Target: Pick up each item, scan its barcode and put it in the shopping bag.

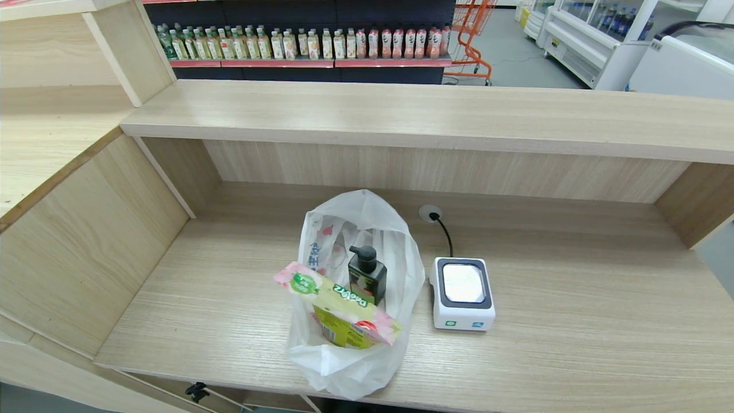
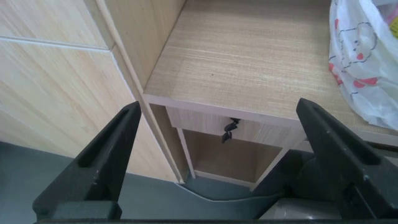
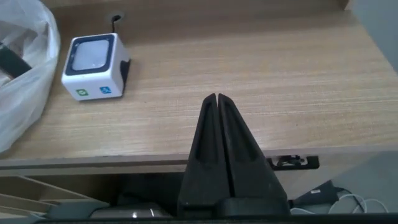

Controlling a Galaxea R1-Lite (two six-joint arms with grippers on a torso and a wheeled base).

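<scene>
A white plastic shopping bag (image 1: 350,344) stands on the wooden counter (image 1: 573,321), and its edge shows in the wrist views (image 2: 364,68) (image 3: 18,93). Inside it stand a dark pump bottle (image 1: 367,275) and a pink and green pouch (image 1: 338,307) that leans out over the rim. To the right of the bag sits the white barcode scanner (image 1: 462,292) (image 3: 93,67) with its window facing up. My left gripper (image 2: 217,155) hangs open above the counter's left front corner, holding nothing. My right gripper (image 3: 216,99) is shut and empty, above the counter's front edge, right of the scanner.
A raised wooden shelf (image 1: 401,115) runs along the back of the counter, with side walls left and right. The scanner's black cable (image 1: 446,232) leads to a hole in the counter. A drawer with a key (image 2: 229,128) sits under the counter front.
</scene>
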